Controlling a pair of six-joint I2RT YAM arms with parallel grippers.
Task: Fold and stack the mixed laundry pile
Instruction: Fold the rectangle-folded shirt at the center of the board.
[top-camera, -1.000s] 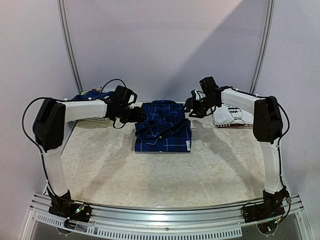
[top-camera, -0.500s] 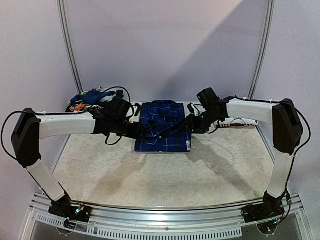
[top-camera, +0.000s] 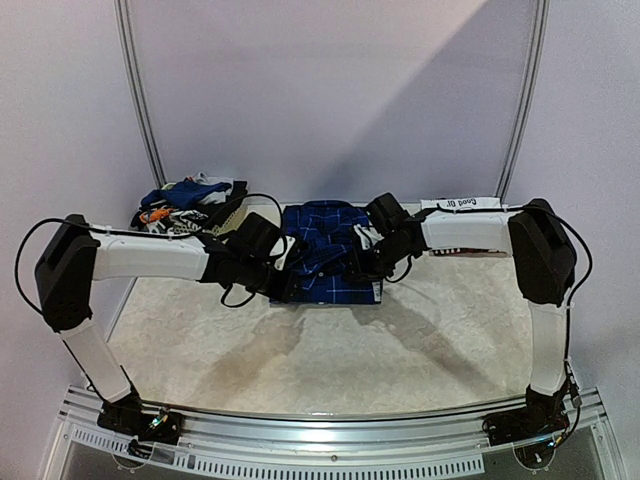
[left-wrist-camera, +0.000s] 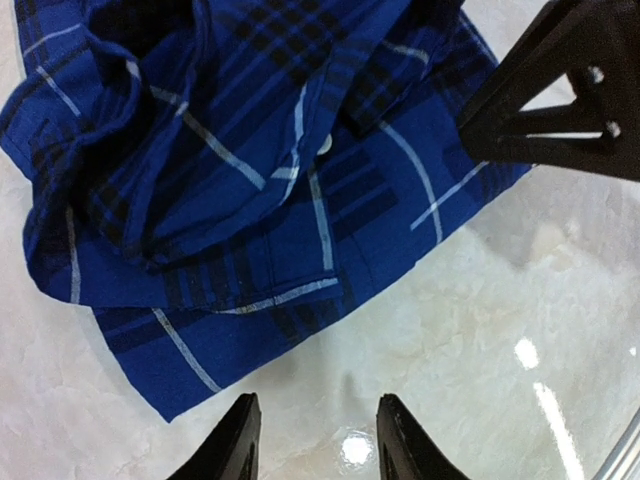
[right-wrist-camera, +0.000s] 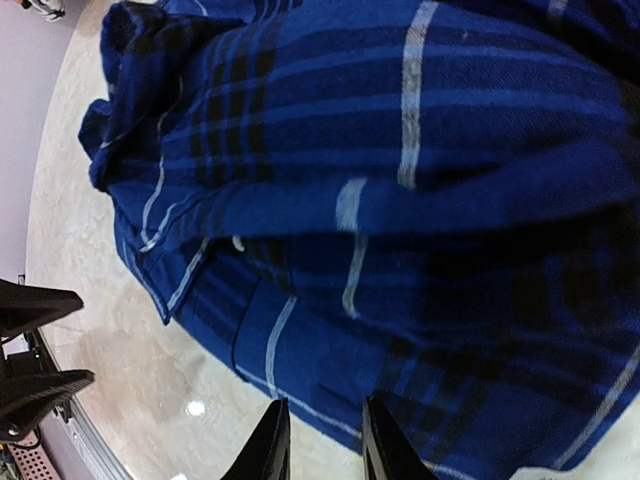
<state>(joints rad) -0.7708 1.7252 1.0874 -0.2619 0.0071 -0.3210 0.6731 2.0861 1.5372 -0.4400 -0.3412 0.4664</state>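
A blue-and-black plaid shirt (top-camera: 325, 250) lies folded at the table's middle back. The rest of the mixed laundry pile (top-camera: 188, 200) is heaped at the back left. My left gripper (top-camera: 287, 278) sits low at the shirt's near left corner. In the left wrist view its gripper (left-wrist-camera: 318, 448) is open over bare tabletop, just off the shirt's (left-wrist-camera: 250, 180) corner, with nothing between the fingers. My right gripper (top-camera: 358, 264) is at the shirt's near right edge. In the right wrist view its gripper (right-wrist-camera: 324, 448) stands narrowly open over the shirt's (right-wrist-camera: 400, 200) hem, and the fabric there is bunched in folds.
A white printed piece (top-camera: 462, 204) shows behind my right forearm at the back right. The pale marbled tabletop (top-camera: 330, 350) stretches toward the near rail (top-camera: 330, 432). Curved frame poles (top-camera: 140, 100) rise at the back corners.
Both arms have swung down and inward from the shirt's far sides to its near edge. Both sets of jaws have narrowed.
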